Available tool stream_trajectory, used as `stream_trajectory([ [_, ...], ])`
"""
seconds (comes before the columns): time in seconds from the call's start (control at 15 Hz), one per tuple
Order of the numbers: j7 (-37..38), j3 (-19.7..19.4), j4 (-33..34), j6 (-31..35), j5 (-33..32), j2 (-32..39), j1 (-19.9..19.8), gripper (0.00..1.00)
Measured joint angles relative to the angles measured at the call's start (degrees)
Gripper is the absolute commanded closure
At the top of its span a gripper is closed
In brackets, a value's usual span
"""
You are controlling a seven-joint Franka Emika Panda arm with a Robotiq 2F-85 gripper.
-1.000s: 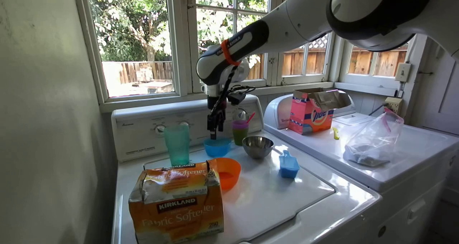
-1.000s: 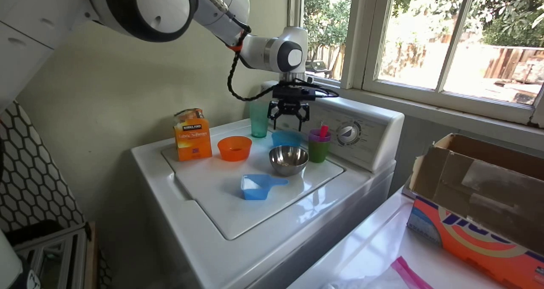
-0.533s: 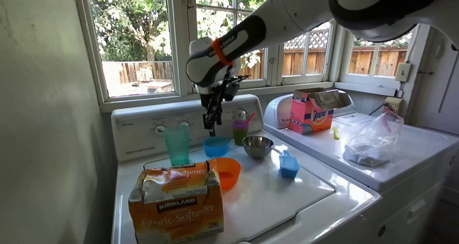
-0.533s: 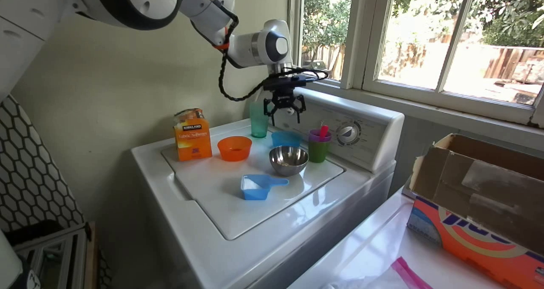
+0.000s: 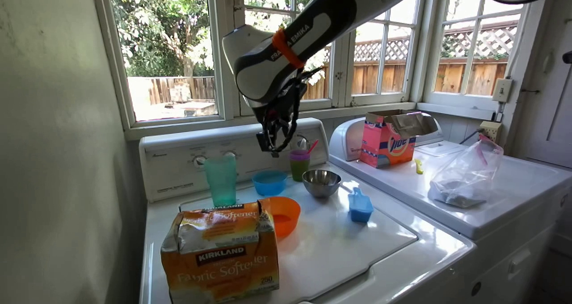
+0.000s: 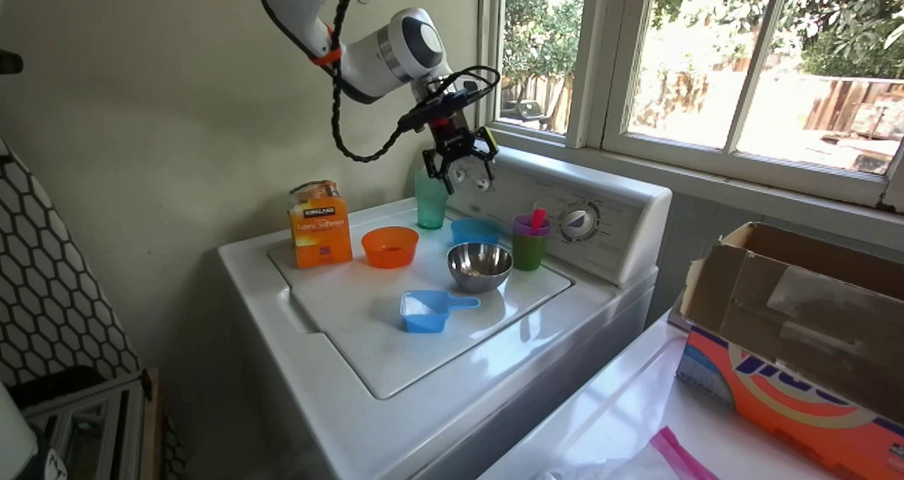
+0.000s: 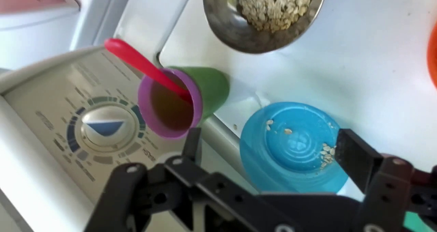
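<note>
Now higher and tilted, the claw (image 6: 470, 181) hangs empty above the blue bowl (image 7: 288, 155)

Over the last second the claw has risen and tipped, its jaws spread wide with nothing between them; by my reading, it is now well clear of the blue bowl and carrying nothing. The blue bowl rests on the white washing machine (image 6: 367, 346), near the control panel (image 6: 527, 183). It is round, smooth and slightly see-through, seemingly plastic, with a few pale flakes (image 7: 327, 152) (rolled oats, by the look of them) scattered inside. Near it sits a metal bowl (image 7: 235, 37), shiny and curved, holding a rough heap of similar flakes (image 7: 276, 6). Just beside the blue bowl stands a purple-topped green cup (image 7: 213, 88); a glossy red handle (image 7: 143, 63) slants out of it. An orange bowl (image 6: 390, 250) and a tall teal tumbler (image 6: 431, 207) are nearby.
</note>
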Motion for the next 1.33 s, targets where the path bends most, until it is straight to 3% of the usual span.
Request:
stream_trajectory([
  [0.33,14.19,-0.87,-7.81,-6.31,-4.66,-5.98,-0.07,0.00],
  [0.6,17.45,-0.65,-9.37,-7.94,-6.29,-6.83,-0.22,0.00],
  [0.93,21.41,-0.17,-7.11,-7.65,-0.02,-6.11,-2.92,0.00],
  [1.33,28.34,-2.29,-6.81,-6.60,7.15,-7.22,-7.89,0.00],
])
